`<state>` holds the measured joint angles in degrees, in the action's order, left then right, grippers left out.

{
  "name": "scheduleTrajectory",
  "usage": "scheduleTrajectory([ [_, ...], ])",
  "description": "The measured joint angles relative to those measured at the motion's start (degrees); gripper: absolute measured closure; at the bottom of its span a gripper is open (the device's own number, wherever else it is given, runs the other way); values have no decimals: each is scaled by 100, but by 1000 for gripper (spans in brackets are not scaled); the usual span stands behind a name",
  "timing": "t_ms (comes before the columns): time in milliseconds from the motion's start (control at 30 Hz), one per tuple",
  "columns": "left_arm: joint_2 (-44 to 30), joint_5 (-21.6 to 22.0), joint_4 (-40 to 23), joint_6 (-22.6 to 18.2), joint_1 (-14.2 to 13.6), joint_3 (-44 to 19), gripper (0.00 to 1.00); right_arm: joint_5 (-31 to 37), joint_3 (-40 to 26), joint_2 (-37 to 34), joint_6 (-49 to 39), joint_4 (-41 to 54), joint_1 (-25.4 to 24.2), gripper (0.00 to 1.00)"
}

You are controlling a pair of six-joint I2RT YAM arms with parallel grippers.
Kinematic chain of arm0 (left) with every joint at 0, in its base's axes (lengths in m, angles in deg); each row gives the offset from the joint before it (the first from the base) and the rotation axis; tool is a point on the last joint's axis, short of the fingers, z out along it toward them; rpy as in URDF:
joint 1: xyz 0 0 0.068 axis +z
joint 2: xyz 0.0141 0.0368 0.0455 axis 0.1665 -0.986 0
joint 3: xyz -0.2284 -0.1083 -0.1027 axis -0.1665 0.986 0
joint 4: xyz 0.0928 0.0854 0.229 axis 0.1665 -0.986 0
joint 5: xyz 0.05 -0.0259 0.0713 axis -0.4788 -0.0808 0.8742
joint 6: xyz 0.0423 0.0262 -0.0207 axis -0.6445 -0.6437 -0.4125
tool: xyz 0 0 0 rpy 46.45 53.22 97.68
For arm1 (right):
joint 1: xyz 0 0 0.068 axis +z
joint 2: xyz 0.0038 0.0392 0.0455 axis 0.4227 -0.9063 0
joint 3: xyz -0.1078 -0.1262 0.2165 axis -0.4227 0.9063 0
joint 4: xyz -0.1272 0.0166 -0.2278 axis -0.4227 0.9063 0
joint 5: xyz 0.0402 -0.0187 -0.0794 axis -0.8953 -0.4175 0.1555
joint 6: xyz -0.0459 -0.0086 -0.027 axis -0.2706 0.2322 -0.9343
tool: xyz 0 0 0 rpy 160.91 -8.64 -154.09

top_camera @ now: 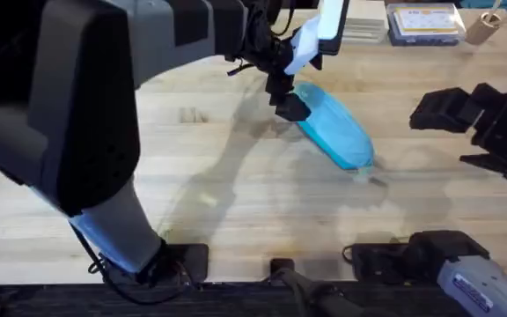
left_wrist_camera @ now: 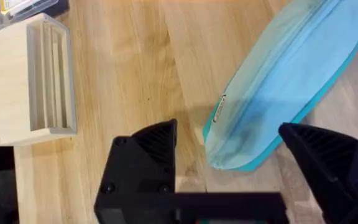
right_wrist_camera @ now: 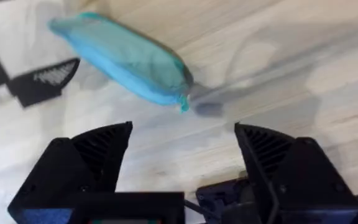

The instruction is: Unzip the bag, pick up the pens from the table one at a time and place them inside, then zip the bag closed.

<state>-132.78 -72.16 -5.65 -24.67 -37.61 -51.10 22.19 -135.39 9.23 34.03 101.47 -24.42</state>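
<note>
**Fingers spread at both ends of the bag**

Both sets of fingers stand apart, holding nothing. My left gripper (left_wrist_camera: pixel 229 180) hovers at one end of the bag (top_camera: pixel 334 128), which lies on the tabletop (top_camera: pixel 236 202); the right gripper (right_wrist_camera: pixel 184 162) waits off the opposite end, near the teal pull tab (right_wrist_camera: pixel 183 103). I judge this to be the unzipping or final zipping step; I see no pens. Next: pin one end, pinch the tab.

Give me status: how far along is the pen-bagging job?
Looks late-stage: no loose pens on the table, and the bag lies bulging. In hand: nothing; the left gripper hovers open at one bag end, the right gripper open nearby. Left: confirm the zipper is shut; I can't tell.
</note>
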Motion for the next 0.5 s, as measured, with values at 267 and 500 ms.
scheduleTrajectory([
  [267,22,162,17,-2,0,0,8,-562,-262,54,-985,126,0,5],
  [500,782,480,-63,206,18,0,8,-679,-376,216,-1283,257,39,4],
])
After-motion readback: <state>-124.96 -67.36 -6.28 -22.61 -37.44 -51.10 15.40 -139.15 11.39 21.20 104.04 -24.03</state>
